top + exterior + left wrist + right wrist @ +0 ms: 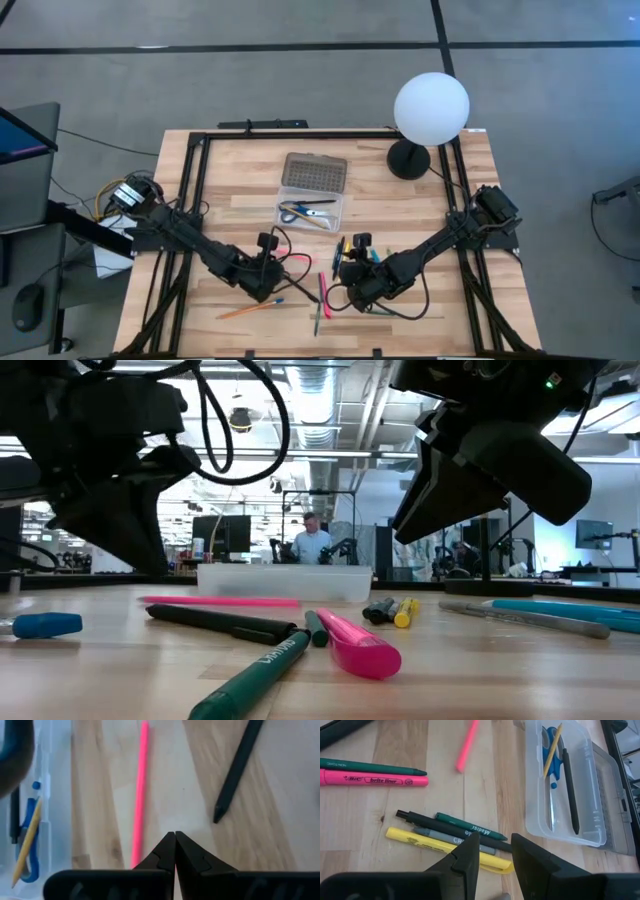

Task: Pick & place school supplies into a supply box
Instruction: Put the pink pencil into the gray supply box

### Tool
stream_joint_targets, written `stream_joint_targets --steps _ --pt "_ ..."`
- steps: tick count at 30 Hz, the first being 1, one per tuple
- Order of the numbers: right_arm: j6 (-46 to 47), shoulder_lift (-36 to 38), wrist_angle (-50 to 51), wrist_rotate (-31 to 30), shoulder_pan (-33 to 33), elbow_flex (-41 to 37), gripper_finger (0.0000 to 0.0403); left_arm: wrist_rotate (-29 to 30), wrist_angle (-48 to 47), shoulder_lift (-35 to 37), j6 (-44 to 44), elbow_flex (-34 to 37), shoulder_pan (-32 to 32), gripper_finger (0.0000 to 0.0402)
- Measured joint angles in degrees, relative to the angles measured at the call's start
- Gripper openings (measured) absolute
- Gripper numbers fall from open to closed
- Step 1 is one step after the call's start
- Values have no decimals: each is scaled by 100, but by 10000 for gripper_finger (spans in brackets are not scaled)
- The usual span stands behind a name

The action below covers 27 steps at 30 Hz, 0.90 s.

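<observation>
The clear supply box (311, 212) lies open in the middle of the table, its grey dotted lid (315, 172) folded back on the far side. Blue-handled scissors (549, 740), a yellow pencil (551, 751) and a black pen (570, 790) lie inside. My left gripper (175, 839) is shut and empty beside a thin pink pencil (140, 790), with a black pen (237, 770) farther off. My right gripper (495, 847) is open over a cluster of yellow (420, 841), black, green and grey pens lying flat on the table. A pink highlighter (375, 780) and a green pen (370, 767) lie nearby.
A lamp with a white globe (431, 108) stands on a black base at the far right corner. An orange pencil with a blue cap (250, 308) and a green pen (317, 318) lie near the front edge. Teal and grey pens (545, 615) lie to the right. People stand in the room behind.
</observation>
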State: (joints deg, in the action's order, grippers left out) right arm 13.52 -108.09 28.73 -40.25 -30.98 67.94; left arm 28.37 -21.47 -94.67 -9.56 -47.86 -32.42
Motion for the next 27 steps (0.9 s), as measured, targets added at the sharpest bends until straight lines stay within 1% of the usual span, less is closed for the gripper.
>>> stream_joint_targets --steps 4,7,8,12,15,17,20,22,24,27 --pt "-2 0 0 -2 0 0 108 21 -49 2 -14 0 74 2" --pt "-1 0 -2 -2 0 0 108 452 -214 15 -379 30 260 2" --pt "0 0 -2 -1 0 0 108 500 -324 15 -423 43 347 1" --pt "0 0 -145 -2 0 0 108 332 -411 15 -485 74 637 7" --pt "-73 0 -705 10 70 0 108 255 -414 15 -484 81 727 21" --pt "-265 0 -1133 182 165 0 108 257 -414 15 -486 81 745 30" --pt "-667 0 -2046 732 385 -172 108 262 -445 15 -490 81 739 42" --pt "-792 0 -2464 1071 567 -307 108 295 -571 17 -500 81 733 48" --pt "-729 0 -2538 1289 751 -323 108 344 -744 17 -538 81 737 52" --pt "-618 0 -2496 1459 970 -326 108 588 -951 17 -567 81 738 55"
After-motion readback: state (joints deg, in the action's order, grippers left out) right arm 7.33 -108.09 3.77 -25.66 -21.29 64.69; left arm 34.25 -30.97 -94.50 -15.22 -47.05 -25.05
